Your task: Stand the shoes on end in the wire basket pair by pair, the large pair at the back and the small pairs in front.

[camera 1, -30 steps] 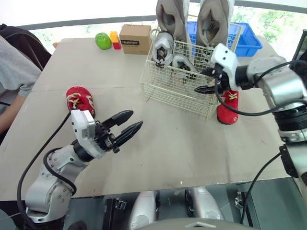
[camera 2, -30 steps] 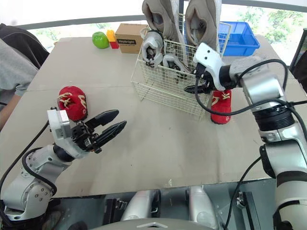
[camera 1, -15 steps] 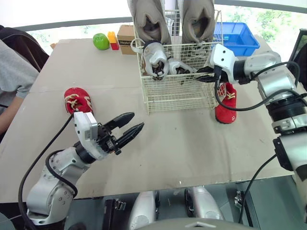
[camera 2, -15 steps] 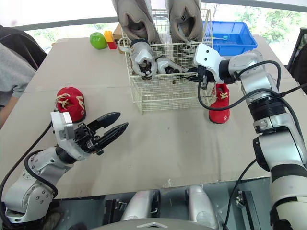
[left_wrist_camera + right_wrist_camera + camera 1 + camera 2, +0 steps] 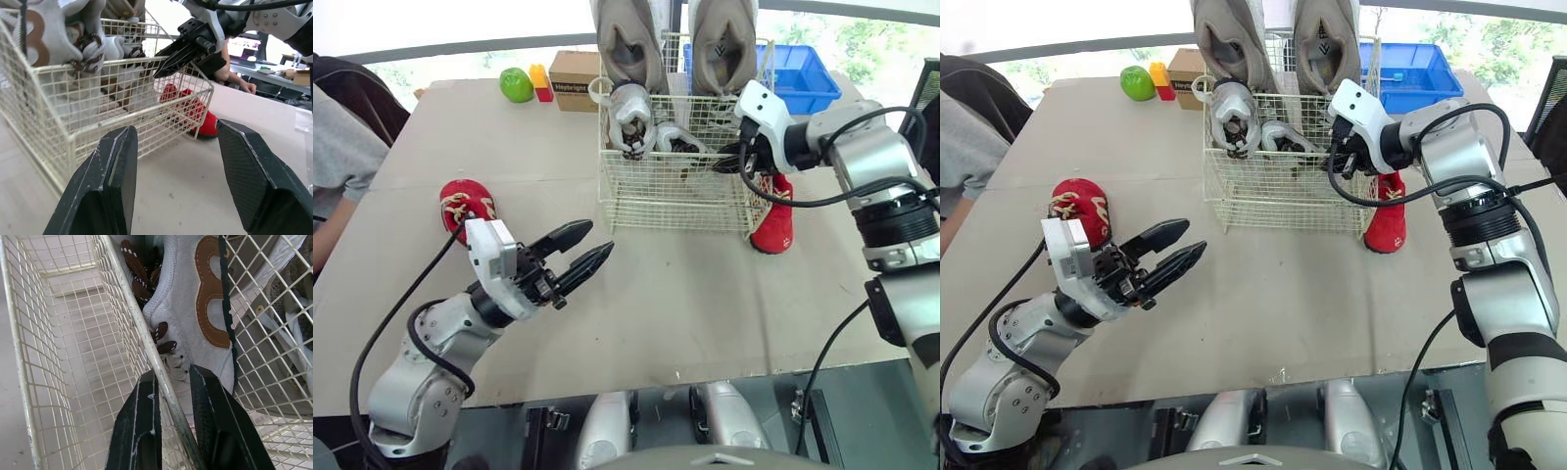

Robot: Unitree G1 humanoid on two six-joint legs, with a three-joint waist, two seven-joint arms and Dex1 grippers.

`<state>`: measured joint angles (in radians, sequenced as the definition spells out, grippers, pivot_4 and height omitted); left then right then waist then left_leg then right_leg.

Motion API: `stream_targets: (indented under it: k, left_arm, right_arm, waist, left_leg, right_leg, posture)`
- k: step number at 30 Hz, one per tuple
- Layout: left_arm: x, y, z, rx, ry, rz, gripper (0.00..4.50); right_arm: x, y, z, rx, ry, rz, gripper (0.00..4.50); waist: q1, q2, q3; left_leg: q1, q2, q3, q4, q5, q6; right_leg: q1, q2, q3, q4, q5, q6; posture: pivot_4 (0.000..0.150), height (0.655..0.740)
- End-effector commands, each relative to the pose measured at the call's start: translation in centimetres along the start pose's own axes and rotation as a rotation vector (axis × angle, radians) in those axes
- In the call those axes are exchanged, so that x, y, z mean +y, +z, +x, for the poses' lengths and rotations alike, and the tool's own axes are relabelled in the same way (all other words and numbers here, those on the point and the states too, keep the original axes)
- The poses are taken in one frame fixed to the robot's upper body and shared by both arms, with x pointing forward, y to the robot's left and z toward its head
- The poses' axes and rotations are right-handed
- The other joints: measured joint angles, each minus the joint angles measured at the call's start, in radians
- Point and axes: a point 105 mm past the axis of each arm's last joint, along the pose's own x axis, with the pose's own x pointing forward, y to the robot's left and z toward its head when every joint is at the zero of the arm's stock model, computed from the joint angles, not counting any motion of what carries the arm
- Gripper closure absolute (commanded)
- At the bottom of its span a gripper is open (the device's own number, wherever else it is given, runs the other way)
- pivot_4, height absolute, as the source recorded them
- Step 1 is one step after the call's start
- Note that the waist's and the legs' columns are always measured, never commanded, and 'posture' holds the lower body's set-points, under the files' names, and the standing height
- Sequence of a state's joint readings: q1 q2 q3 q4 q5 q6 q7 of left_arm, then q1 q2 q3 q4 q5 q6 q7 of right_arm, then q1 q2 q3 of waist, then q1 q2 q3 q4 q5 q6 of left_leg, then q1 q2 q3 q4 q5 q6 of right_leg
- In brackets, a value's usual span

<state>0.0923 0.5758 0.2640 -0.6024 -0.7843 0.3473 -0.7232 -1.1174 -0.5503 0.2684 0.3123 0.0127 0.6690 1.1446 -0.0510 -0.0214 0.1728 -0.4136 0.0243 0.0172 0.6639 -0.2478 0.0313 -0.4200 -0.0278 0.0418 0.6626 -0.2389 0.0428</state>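
Left eye view: our left gripper (image 5: 600, 238), jaws wide, hovers with the flat-lying red shoe (image 5: 465, 201) at its nine o'clock, nearest this arm; our right gripper (image 5: 172, 372) pinches the wire basket (image 5: 675, 196) rim near the shoe's mate (image 5: 773, 223).

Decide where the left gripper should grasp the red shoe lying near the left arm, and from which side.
Pinch the red shoe across its laced middle, coming from above: it appears to lie sole down with the laces up, leaving both sides exposed. The left gripper is open.
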Motion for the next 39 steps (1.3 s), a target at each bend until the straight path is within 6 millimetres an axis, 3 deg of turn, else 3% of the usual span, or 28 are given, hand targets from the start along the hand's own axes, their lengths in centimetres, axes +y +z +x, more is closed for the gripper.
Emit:
stream_targets:
  k: [1,8,9,11,12,15,21,28,36,39]
  left_arm:
    - [-0.2,0.3,0.2,-0.019,-0.013,0.013,1.70]
    - [-0.2,0.2,-0.4,-0.018,-0.008,0.013,1.70]
    - [-0.3,0.2,-0.6,-0.018,-0.005,0.012,1.70]
    - [-0.3,0.1,-0.8,-0.016,0.001,0.011,1.70]
    - [-0.3,0.2,-0.8,-0.016,0.003,0.011,1.70]
    - [-0.3,0.2,-0.8,-0.019,0.005,0.012,1.70]
    - [-0.3,0.4,-0.1,-0.030,-0.001,0.014,1.70]
    - [0.0,0.1,-0.2,-0.033,0.004,0.013,1.70]
    - [-0.3,-0.1,-0.6,-0.035,0.014,0.014,1.70]
    - [-0.5,-0.3,-0.8,-0.036,0.016,0.013,1.70]
  right_arm:
    - [1.3,1.5,1.1,-0.096,0.047,-0.100,4.37]
    - [0.0,0.7,0.7,-0.073,0.017,-0.092,4.37]
    - [-0.4,1.0,0.3,-0.082,-0.003,-0.086,3.30]
    - [-1.0,1.8,-0.6,-0.116,-0.031,-0.051,2.33]
    - [-1.1,2.2,-1.1,-0.130,-0.023,-0.036,2.15]
    - [-0.7,3.0,-2.2,-0.148,0.008,-0.039,2.15]
    - [-1.7,7.6,-3.3,-0.303,-0.030,0.065,2.15]
    - [-1.4,6.4,-0.2,-0.197,-0.046,0.001,2.15]
    - [-1.9,5.6,1.1,-0.143,-0.098,-0.094,2.15]
    - [-2.2,5.6,1.3,-0.151,-0.135,-0.099,3.00]
  waist:
    - [-0.007,0.000,0.000]
    - [-0.012,-0.004,-0.002]
    - [-0.012,-0.003,-0.002]
    - [-0.008,0.001,0.000]
    - [-0.005,0.001,0.001]
    - [0.010,0.001,0.001]
    - [0.011,0.003,0.002]
    - [0.012,0.003,0.002]
    - [0.012,0.003,0.002]
    - [0.011,0.003,0.002]
  left_leg:
    - [0.000,0.000,0.000,0.000,0.000,0.000]
    - [0.001,0.000,0.001,0.001,0.000,0.000]
    - [0.000,0.000,0.001,0.001,0.000,0.000]
    - [0.000,-0.001,0.001,0.001,0.000,0.000]
    - [-0.001,-0.001,0.001,0.001,0.000,0.000]
    - [-0.002,-0.001,0.001,0.001,0.000,0.000]
    - [-0.002,-0.002,0.001,0.001,0.000,0.000]
    - [-0.003,-0.003,0.002,0.000,0.000,0.000]
    - [-0.003,-0.002,0.002,0.000,0.000,0.000]
    - [-0.003,-0.003,0.002,0.000,0.000,0.000]
  right_leg:
    - [0.000,0.000,0.000,0.000,0.000,0.000]
    - [0.001,0.000,0.001,0.000,0.000,0.000]
    - [0.001,0.000,0.000,0.000,0.000,0.000]
    - [0.000,-0.001,0.001,0.000,0.000,0.000]
    - [0.000,-0.001,0.001,0.000,0.000,0.000]
    - [-0.001,-0.002,0.000,0.000,0.000,0.000]
    - [-0.002,-0.003,0.001,0.000,0.000,0.000]
    - [-0.002,-0.003,0.001,-0.001,0.000,0.000]
    - [-0.002,-0.003,0.000,-0.001,0.000,0.000]
    - [-0.002,-0.003,0.001,0.000,0.000,0.000]
  posture:
    - [0.150,0.7400]
    - [0.150,0.7400]
    - [0.150,0.7400]
    - [0.150,0.7400]
    - [0.150,0.7400]
    - [0.150,0.7400]
    - [0.150,0.7400]
    - [0.150,0.7400]
    - [0.150,0.7400]
    - [0.150,0.7400]
